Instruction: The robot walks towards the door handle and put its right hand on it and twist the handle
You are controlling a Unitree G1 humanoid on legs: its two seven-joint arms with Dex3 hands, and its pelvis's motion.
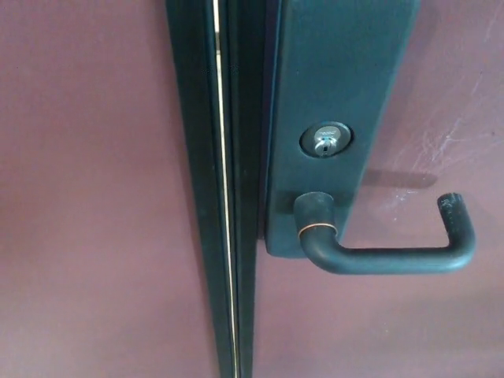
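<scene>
- Our door handle (386,256) sits at four o'clock of the frame, below the keyhole (325,140).
- Neither hand shows, so we cannot tell their state.
- We should bring the right hand over the lever's bar, then press down.
</scene>
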